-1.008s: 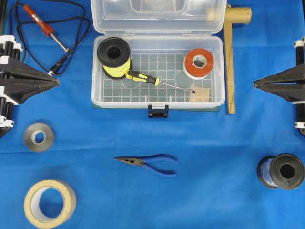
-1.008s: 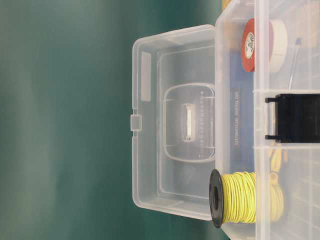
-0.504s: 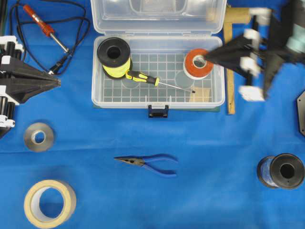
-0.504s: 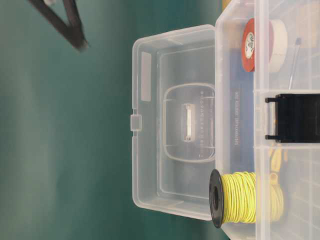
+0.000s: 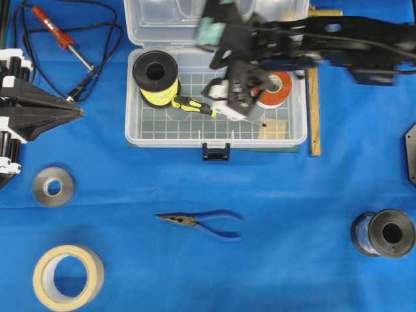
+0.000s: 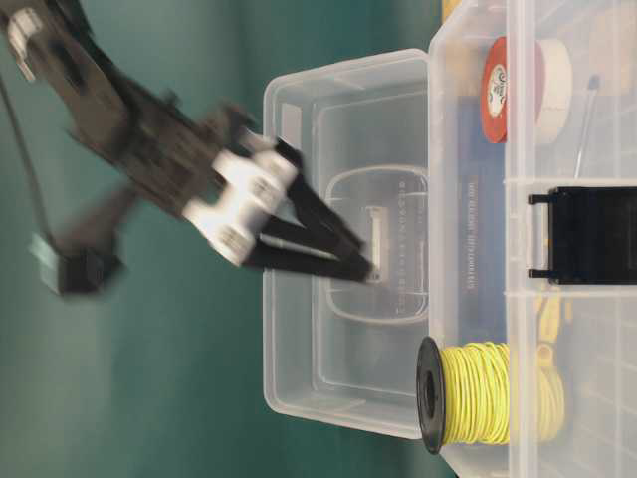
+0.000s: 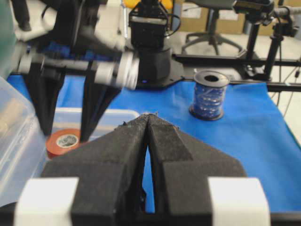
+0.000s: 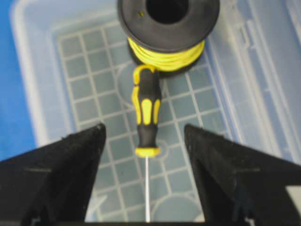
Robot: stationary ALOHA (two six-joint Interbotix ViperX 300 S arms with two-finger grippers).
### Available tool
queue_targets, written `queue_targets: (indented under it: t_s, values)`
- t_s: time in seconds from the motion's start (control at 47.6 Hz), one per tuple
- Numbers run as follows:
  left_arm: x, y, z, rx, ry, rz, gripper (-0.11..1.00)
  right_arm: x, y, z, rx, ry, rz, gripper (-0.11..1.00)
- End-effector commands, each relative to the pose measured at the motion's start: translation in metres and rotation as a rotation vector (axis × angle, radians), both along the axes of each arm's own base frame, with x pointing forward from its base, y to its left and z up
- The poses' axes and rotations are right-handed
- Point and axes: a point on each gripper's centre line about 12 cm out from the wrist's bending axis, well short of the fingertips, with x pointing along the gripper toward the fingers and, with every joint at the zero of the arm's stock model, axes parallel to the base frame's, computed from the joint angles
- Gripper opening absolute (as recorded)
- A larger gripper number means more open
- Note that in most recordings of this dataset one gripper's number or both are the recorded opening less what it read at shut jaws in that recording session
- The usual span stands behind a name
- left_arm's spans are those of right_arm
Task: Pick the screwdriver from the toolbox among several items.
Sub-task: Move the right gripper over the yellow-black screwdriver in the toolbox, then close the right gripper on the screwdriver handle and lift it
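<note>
Below, screwdriver (image 8: 147, 104) yellow-and-black handle, thin silver shaft, right fingers (image 8: 61, 169) spread wide, left fingers (image 7: 127, 155) pressed together.

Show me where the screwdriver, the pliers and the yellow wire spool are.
screwdriver (image 8: 147, 106): right wrist view, middle of the yellow-and-black handle.
pliers (image 5: 218, 224): overhead view, on the blue handles.
yellow wire spool (image 5: 155, 71): overhead view, black top flange.

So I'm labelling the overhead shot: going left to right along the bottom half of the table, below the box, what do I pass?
Grey tape roll → beige tape roll → blue pliers → blue wire spool.
</note>
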Motion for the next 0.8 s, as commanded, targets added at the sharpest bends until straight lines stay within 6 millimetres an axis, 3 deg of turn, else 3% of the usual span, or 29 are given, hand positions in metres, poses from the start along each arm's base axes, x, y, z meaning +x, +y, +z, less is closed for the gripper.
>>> queue_targets:
  t_s: [0.0,0.252,0.504,0.609,0.714,0.777]
  values:
    - [0.002,0.000,0.006,-0.004,-0.014,0.002,0.00,0.018,-0.009,-0.008,0.009,0.034,-0.010,0.67]
    - [0.002,0.000,0.003,-0.005,-0.003,0.002,0.00,0.039,-0.013,-0.069,0.048,0.165,-0.013,0.67]
    - [0.001,0.001,0.002,-0.002,0.006,0.003,0.00,0.041,-0.012,-0.098,0.063,0.218,-0.010,0.64]
    - [0.002,0.003,0.002,-0.003,0.009,0.014,0.00,0.041,-0.009,-0.098,0.061,0.222,-0.002,0.53]
    - [0.001,0.005,0.002,-0.005,0.011,0.026,0.00,0.040,-0.007,-0.097,0.067,0.230,0.002,0.26]
    - [0.001,0.006,0.002,-0.005,0.012,0.032,0.00,0.038,-0.006,-0.091,0.073,0.232,0.001,0.25]
